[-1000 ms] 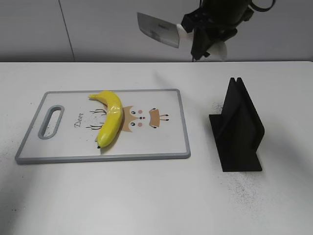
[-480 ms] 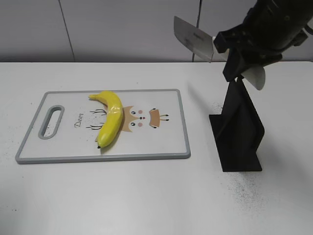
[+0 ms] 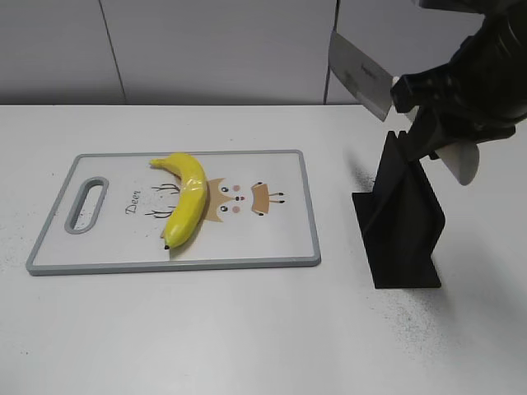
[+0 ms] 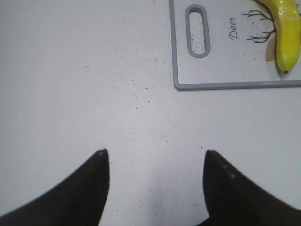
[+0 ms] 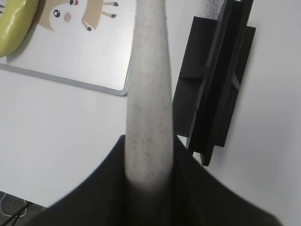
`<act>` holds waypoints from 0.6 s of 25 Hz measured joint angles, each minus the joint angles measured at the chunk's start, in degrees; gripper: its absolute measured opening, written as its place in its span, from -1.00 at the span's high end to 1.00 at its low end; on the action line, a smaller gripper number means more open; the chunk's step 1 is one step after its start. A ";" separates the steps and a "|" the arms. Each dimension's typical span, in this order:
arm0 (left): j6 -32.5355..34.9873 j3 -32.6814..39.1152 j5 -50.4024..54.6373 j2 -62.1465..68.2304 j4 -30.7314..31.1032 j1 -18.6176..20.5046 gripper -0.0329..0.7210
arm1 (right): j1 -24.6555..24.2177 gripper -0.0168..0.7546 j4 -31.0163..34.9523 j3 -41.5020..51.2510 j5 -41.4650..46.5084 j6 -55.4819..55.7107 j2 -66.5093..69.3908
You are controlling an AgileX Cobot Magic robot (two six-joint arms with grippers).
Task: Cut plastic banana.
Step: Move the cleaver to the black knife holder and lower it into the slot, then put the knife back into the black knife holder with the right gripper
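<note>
Right gripper (image 3: 430, 123) clamps the knife (image 3: 362, 76) handle, fingertips mostly hidden. Left gripper (image 4: 155, 162) spread wide, holding nothing. Plastic banana (image 3: 184, 200) lies on cutting board (image 3: 280, 247); black stand (image 3: 402, 216) slot unoccupied.

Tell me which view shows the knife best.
The exterior view: the knife shows its whole blade, held close to the black stand by the right gripper. The right wrist view shows only its pale handle lengthwise, between the jaws. The left wrist view shows none of it.

The plastic banana (image 3: 184, 200) looked glossy and smooth. The cutting board (image 3: 280, 247) was matt white plastic, grey-rimmed. The knife blade (image 3: 359, 76) showed dull metal; its handle (image 5: 149, 94) looked speckled, pale. The black stand (image 3: 401, 216) appeared matt.
</note>
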 joint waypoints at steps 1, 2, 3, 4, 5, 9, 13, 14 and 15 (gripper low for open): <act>-0.24 1.65 -0.46 -2.24 0.00 0.00 -0.65 | 0.00 0.54 -0.04 0.66 -0.22 0.60 -0.45; -0.42 3.34 -0.82 -4.09 0.04 0.00 -0.65 | 0.00 0.54 -0.19 1.65 -0.73 1.46 -0.92; -0.60 4.94 -0.88 -6.25 0.04 0.00 -0.65 | 0.00 0.54 -0.41 2.57 -1.29 2.38 -1.28; -0.60 6.23 -1.09 -8.32 0.31 0.00 -0.65 | 0.00 0.54 -0.85 3.33 -2.01 3.34 -1.58; -0.65 7.70 -1.14 -9.98 0.57 0.00 -0.65 | 0.00 0.54 -1.38 4.23 -2.63 4.18 -1.97; -0.71 12.05 -0.89 -16.81 2.46 0.00 -0.65 | 0.00 0.54 -5.08 7.27 -3.94 8.93 -2.82; -0.71 14.90 -0.82 -23.12 3.86 0.00 -0.65 | 0.00 0.54 -7.85 9.80 -4.18 13.23 -3.49; -0.71 15.41 -0.82 -24.81 4.11 0.00 -0.65 | 0.00 0.54 -8.05 10.23 -4.21 13.72 -3.57; -0.71 15.99 -0.82 -26.50 4.25 0.00 -0.65 | 0.00 0.54 -8.16 10.53 -4.21 14.12 -3.61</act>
